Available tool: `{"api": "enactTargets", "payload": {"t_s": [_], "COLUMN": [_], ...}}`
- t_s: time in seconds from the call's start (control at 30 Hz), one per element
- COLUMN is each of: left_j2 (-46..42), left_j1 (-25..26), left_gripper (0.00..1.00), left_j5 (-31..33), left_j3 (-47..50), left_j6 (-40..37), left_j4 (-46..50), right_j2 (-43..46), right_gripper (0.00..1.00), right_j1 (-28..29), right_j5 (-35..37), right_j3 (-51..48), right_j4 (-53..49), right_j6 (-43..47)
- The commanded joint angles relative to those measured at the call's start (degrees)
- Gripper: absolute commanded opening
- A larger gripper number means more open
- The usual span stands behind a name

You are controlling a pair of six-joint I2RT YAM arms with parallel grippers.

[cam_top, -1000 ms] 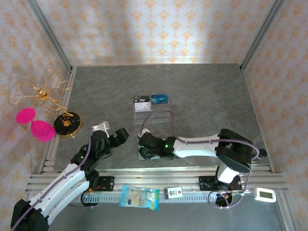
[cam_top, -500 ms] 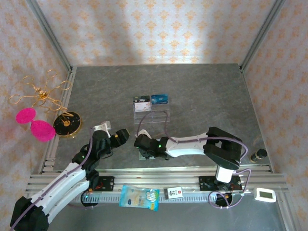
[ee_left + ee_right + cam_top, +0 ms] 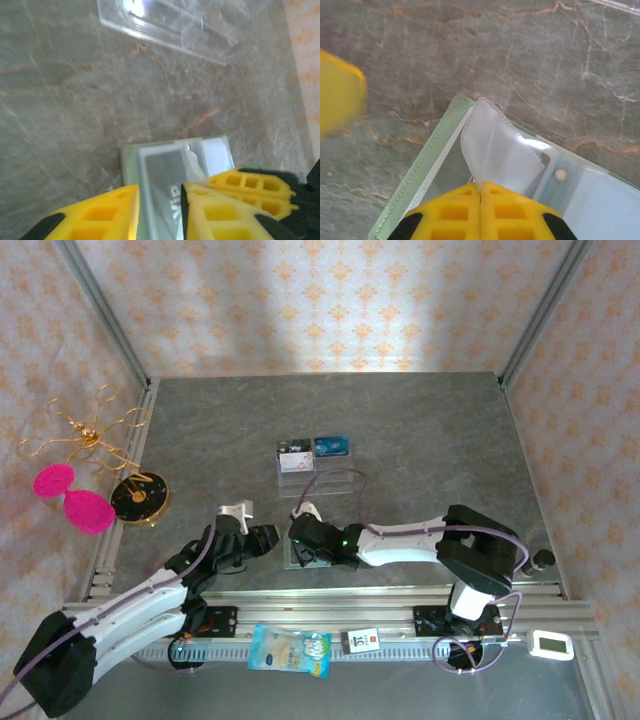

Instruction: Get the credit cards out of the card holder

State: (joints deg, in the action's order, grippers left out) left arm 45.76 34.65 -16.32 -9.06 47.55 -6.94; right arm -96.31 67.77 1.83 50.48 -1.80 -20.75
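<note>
Pinching a curl of the clear pocket (image 3: pixel 495 150), the right gripper (image 3: pixel 481 192) has its yellow fingers pressed flat together with the film caught between them. Its own wrist camera shows this plainly. Directly under and ahead of those fingertips lies the card holder (image 3: pixel 417 172), opened flat on the grey table (image 3: pixel 470 50). Its sage-green stitched edge runs off to the gripper's left, and a small snap stud (image 3: pixel 561 174) sits just to its right.

The left wrist camera adds a dark grey card (image 3: pixel 162 172) with white lettering, lying inside the pocket right below the left gripper (image 3: pixel 160 200). That gripper's fingers stand a little apart, one on either side of the card; whether they touch it I cannot tell. Beyond its tips, well apart, sits a clear acrylic rack (image 3: pixel 170 25).

From above, the two grippers meet tip to tip over the holder — mostly hidden beneath them — and the rack beyond carries a bright blue card (image 3: pixel 332 445) beside a black-and-white card (image 3: pixel 295 448).
</note>
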Motion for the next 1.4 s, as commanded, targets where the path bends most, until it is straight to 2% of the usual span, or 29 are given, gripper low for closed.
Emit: {"api": "enactTargets", "payload": {"t_s": [0.0,0.1,0.13,0.23,0.27,0.33,0.5,0.73,0.8,0.9,0.97,1.03,1.1,1.17,1.27,1.37], "left_j2": [4.52,8.8,10.13,13.84,15.0,17.26,25.05,38.98,39.47,36.34,32.8,27.6,21.89,16.16,12.04,11.84], "left_j1": [2.04,2.76,2.93,3.68,4.19,5.29,9.3,14.88,15.06,15.0,14.7,13.7,11.62,8.26,5.18,4.95], "left_gripper": [0.17,0.15,0.15,0.15,0.15,0.15,0.16,0.16,0.17,0.27,0.32,0.35,0.34,0.28,0.26,0.25], "left_j5": [-0.54,-0.92,-0.99,-2.03,-2.31,-2.71,-3.94,-6.82,-6.29,-4.59,-1.69,1.56,4.05,4.93,3.91,3.24], "left_j3": [-1.52,-2.24,-2.65,-4.29,-4.83,-6.01,-10.27,-19.66,-20.64,-19.83,-19.53,-17.58,-14.3,-11.04,-8.26,-7.58], "left_j6": [-0.26,-0.34,-0.63,-1.48,-1.49,-1.73,-2.36,-4.48,-4.4,-4.48,-4.55,-4.18,-3.4,-2.71,-2.94,-3.37], "left_j4": [-6.23,-8.09,-8.26,-9.33,-9.92,-10.71,-12.59,-12.49,-11.74,-11.36,-7.8,-5.45,-3.99,-1.97,-0.18,0.15], "right_j2": [2.26,3.84,4.24,5.86,7.21,10.81,22.42,32.66,33.74,34.28,34.11,33.64,32.53,30.62,24.94,17.67], "right_gripper": [0.0,0.0,0.04,0.33,0.39,0.44,0.48,0.48,0.47,0.47,0.46,0.45,0.39,0.28,0.23,0.17], "right_j1": [-0.03,-0.08,-0.05,0.04,0.08,0.04,-0.14,-0.6,-0.75,-0.79,-0.82,-0.84,-1.59,-3.28,-5.43,-5.65], "right_j5": [-0.67,-0.62,-0.77,-0.6,0.47,4.32,14.52,20.3,20.66,21.2,21.9,20.22,15.95,7.49,-7.5,-13.17], "right_j3": [-1.69,-3.28,-3.64,-4.93,-5.86,-7.98,-12.84,-16.75,-17.71,-18.27,-17.97,-17.55,-17.22,-16.78,-14.71,-11.78], "right_j4": [4.64,6.7,7.35,8.68,9.06,9.19,6.36,0.75,0.27,0.2,-0.2,1.25,3.31,6.4,9.79,8.2], "right_j6": [-2.79,-3.95,-4.23,-5.47,-6.08,-7.42,-10.55,-14.93,-16.0,-16.53,-16.76,-15.03,-13.33,-11.2,-8.23,-7.4]}}
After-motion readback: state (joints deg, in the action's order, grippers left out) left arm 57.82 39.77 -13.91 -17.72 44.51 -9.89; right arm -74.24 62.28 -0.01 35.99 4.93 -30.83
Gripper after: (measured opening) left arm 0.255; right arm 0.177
